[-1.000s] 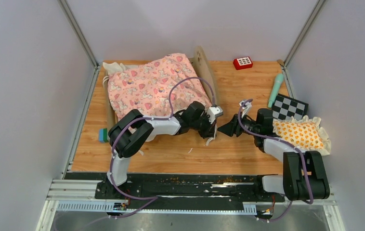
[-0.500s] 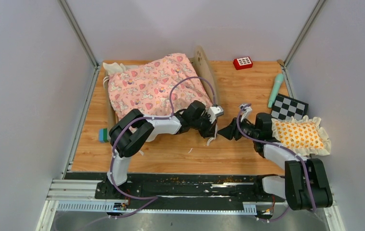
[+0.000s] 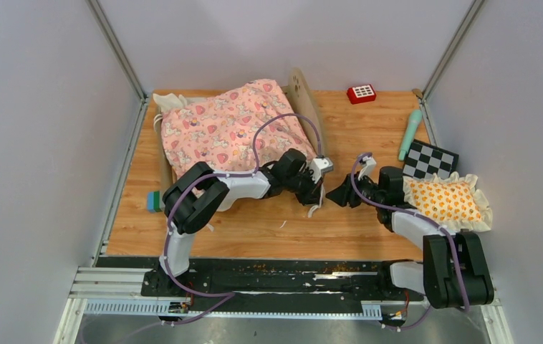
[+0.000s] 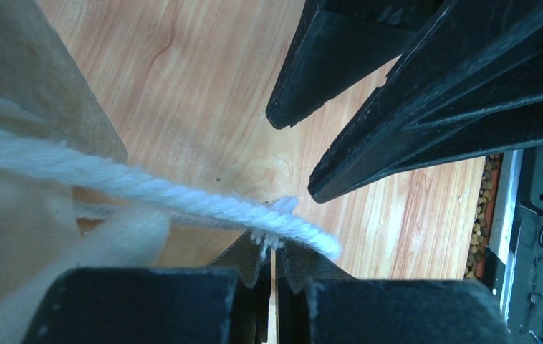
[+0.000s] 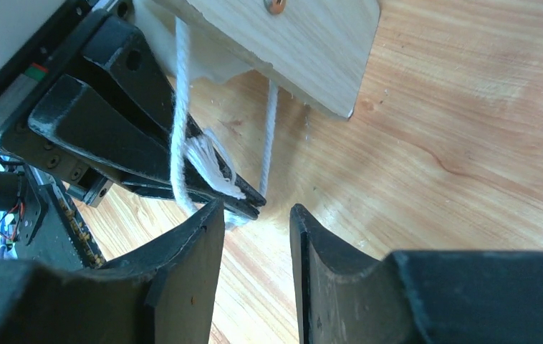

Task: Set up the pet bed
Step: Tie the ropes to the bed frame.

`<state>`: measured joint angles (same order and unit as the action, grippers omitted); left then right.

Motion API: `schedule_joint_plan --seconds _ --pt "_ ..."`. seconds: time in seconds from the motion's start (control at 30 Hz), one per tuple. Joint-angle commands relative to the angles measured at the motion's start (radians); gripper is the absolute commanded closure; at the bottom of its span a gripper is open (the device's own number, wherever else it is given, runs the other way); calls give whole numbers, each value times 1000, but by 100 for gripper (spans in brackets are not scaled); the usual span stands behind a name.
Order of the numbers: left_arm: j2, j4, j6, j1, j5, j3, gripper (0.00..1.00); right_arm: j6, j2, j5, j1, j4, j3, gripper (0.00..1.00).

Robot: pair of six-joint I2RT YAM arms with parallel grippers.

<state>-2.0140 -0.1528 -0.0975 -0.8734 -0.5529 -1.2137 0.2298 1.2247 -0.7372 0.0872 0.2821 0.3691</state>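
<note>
The pet bed stands at the back left with its pink quilt lying over it. A white string hangs from the bed's wooden corner. My left gripper is shut on the string's frayed end, just off the bed's near right corner. Facing it tip to tip, my right gripper is open with nothing between its fingers. In the left wrist view its fingers show at the upper right. The mattress is hidden under the quilt.
An orange-patterned frilled pillow lies at the right edge beside a checkerboard card. A mint green stick and a red keypad toy lie at the back right. A teal object sits by the left wall.
My right arm has shifted slightly, bringing its open gripper a little closer to the left gripper's tips. The left arm and the string have stayed put.
</note>
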Motion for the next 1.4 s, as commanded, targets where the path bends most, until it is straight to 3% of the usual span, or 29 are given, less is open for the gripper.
schedule_joint_plan --seconds 0.0,0.7,0.8,1.07,1.2,1.37 --pt "-13 12 39 -3 -36 -58 100 -28 23 -74 2 45 31 61" --pt "-40 91 82 -2 -99 -106 100 -24 94 -138 25 160 45 62" --pt "-46 99 87 -3 -108 -114 100 -24 93 -140 29 182 42 68" --pt "-53 103 84 -3 -111 -124 100 -19 99 -146 32 202 41 99" --pt "-51 102 81 -2 -98 -123 99 6 72 -67 32 174 31 100" --pt "-43 102 76 -3 -62 -122 86 40 32 34 32 102 26 100"
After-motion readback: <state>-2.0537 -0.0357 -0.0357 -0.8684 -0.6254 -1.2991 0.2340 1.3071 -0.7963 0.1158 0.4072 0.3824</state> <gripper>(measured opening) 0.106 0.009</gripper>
